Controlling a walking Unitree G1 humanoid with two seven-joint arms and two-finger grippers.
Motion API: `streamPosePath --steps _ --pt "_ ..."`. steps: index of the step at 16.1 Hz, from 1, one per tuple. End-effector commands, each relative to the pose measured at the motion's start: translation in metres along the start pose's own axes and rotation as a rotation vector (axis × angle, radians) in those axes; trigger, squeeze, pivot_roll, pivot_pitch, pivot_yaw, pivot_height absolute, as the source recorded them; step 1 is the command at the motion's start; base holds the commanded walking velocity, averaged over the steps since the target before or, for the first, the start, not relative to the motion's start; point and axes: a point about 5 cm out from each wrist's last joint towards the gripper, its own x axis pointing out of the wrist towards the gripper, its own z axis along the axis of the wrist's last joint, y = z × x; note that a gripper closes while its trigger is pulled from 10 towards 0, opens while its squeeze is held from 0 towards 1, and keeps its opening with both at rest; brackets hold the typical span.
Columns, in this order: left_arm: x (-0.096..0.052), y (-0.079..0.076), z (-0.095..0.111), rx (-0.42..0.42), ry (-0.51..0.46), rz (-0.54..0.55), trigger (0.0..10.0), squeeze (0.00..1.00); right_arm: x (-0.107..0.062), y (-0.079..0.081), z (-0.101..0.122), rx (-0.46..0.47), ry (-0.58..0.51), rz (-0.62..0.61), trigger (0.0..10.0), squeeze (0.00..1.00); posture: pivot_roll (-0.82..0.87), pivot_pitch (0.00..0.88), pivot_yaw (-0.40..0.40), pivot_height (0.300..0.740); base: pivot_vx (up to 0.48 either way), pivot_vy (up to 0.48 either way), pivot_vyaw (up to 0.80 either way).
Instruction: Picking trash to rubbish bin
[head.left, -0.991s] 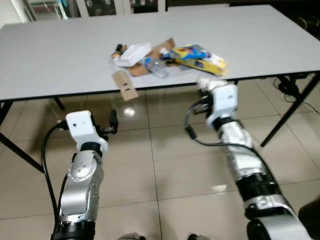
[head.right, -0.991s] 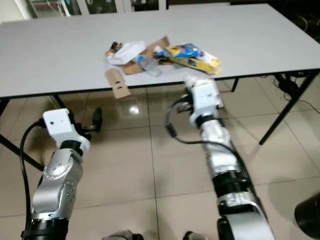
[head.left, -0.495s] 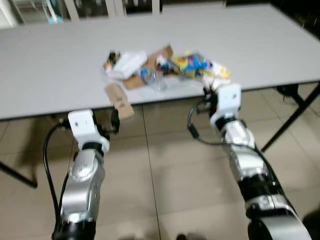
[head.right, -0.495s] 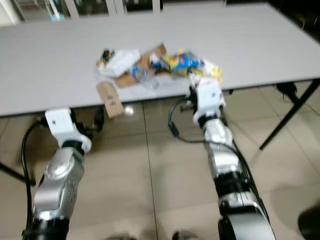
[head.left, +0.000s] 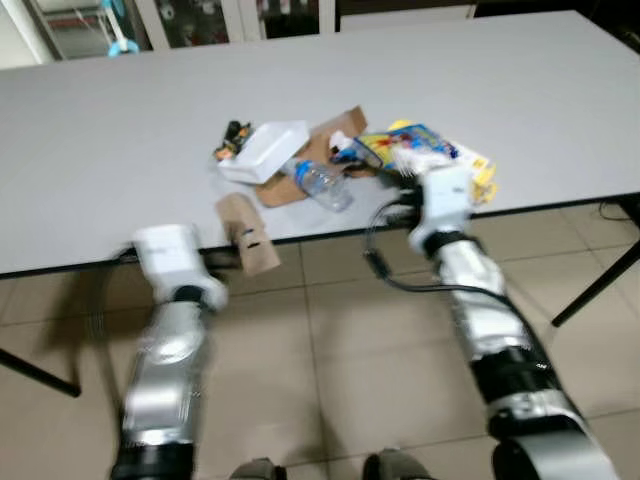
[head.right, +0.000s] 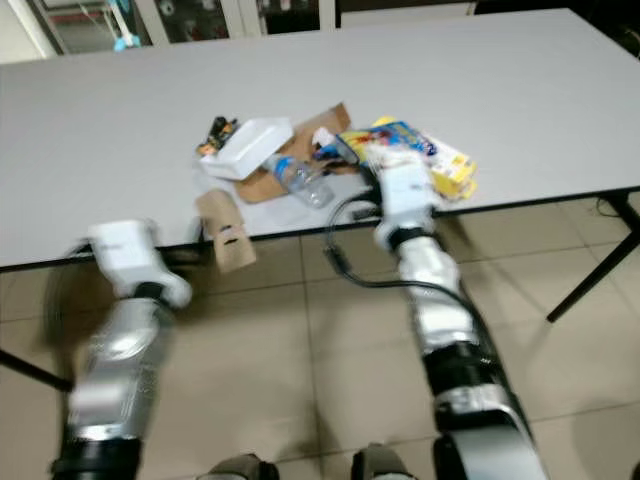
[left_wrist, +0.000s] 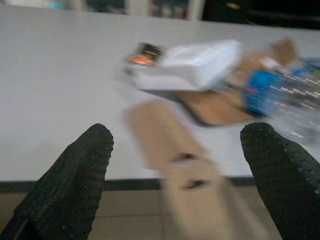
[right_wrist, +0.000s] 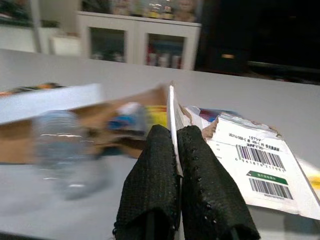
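- Right wrist view: the right gripper (right_wrist: 176, 145) is pinching its two black fingers together on the thin edge of a white wrapper (right_wrist: 250, 160) bearing barcodes, which is held up above the grey table (head.left: 120, 130) at the right end of the trash pile.
- In the head views, the right arm is reaching up over the table's front edge, its wrist sitting just in front of the yellow-and-blue snack packet (head.left: 432, 155).
- The left gripper (left_wrist: 177, 165) is hovering with its fingers spread wide and holding nothing, level with the table edge and facing a brown cardboard tube (head.left: 248, 232) that is overhanging that edge.
- The step in hand appears to be the first pick: the wrapper is clamped and already lifted off the table, so the task looks barely begun.
- The next move probably calls for carrying the wrapper to a bin.
- Counted on the table: one white foam box (head.left: 265, 153), one clear plastic bottle with a blue label (head.left: 322, 184), one flat piece of brown cardboard (head.left: 318, 150) beneath them, one cardboard tube, one snack packet, and one small dark wrapper (head.left: 234, 134) behind the box.
- The pile is crowded, so smaller scraps may be lying hidden.
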Motion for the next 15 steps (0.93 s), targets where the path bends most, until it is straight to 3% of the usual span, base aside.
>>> streamPosePath --steps 1,3,5,8,12,15 --pt "-0.002 0.007 -0.011 0.029 0.058 0.015 10.0 0.00 0.002 0.006 0.004 -0.006 -0.020 0.014 10.0 0.00 -0.03 0.127 0.042 0.740 0.000 0.000 0.00" --pt "-0.004 0.001 -0.016 0.007 0.068 -0.023 10.0 0.00 0.003 0.006 0.005 -0.005 -0.021 0.014 10.0 0.00 -0.03 0.125 0.042 0.740 0.000 0.000 0.00" --pt "-0.005 -0.003 -0.017 -0.113 0.053 -0.019 10.0 0.00 0.003 0.006 0.005 -0.008 -0.022 0.015 10.0 0.00 -0.03 0.126 0.040 0.740 0.000 0.000 0.00" --pt "-0.005 -0.004 -0.020 -0.187 0.053 -0.004 10.0 0.00 0.003 0.005 0.007 -0.010 -0.026 0.014 10.0 0.00 -0.04 0.129 0.036 0.740 0.000 0.000 0.00" --pt "-0.009 -0.004 -0.028 -0.354 0.069 0.022 10.0 0.00 0.002 0.005 0.008 -0.015 -0.028 0.018 10.0 0.00 -0.05 0.139 0.032 0.740 0.000 0.000 0.00" --pt "-0.008 -0.005 -0.034 -0.380 0.091 0.043 10.0 0.00 -0.001 0.002 0.008 -0.021 -0.027 0.019 10.0 0.00 -0.06 0.150 0.026 0.740 0.000 0.000 0.00"
